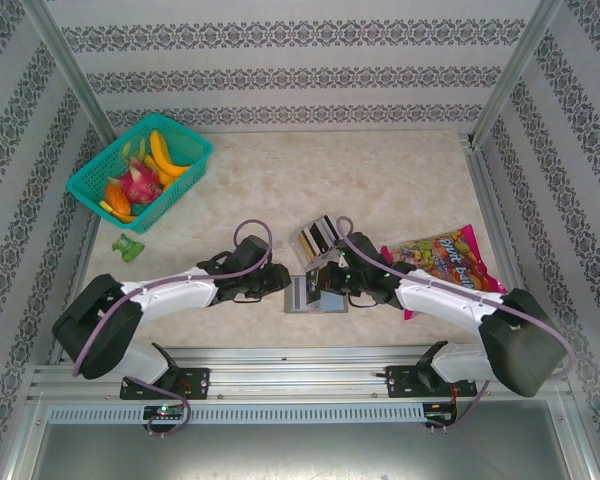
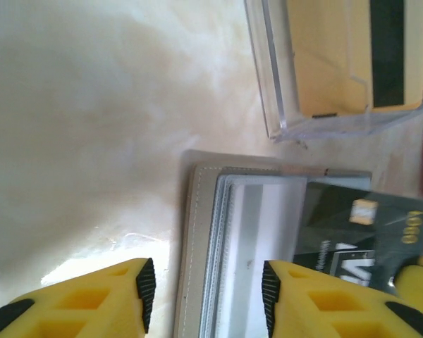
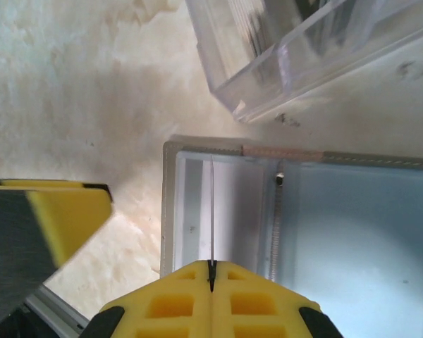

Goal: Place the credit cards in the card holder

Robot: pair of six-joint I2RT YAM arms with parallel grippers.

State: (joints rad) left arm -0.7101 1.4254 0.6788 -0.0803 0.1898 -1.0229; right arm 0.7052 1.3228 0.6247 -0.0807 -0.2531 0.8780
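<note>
The step in hand looks like loading one card. The right claw (image 3: 212, 271) is closed on a dark credit card (image 2: 352, 225), which shows edge-on from that wrist. It holds the card over the open card holder (image 2: 247, 232), which lies near the middle of the worktop (image 2: 77, 127). Whether card and holder touch is unclear.

The left claw (image 2: 204, 289) is partly open and holds nothing. Its fingers straddle the holder's 9 o'clock edge, as seen from overhead.

More credit cards (image 2: 338, 63) sit in a clear tray (image 2: 275, 105) just beside the holder at 12 o'clock.

Next, the card's edge probably needs lining up with a pocket mouth while the holder is steadied. Room is tight, with the tray at 12 o'clock and a candy bag (image 1: 445, 255) at 3 o'clock. Bare worktop opens toward 9 o'clock.
</note>
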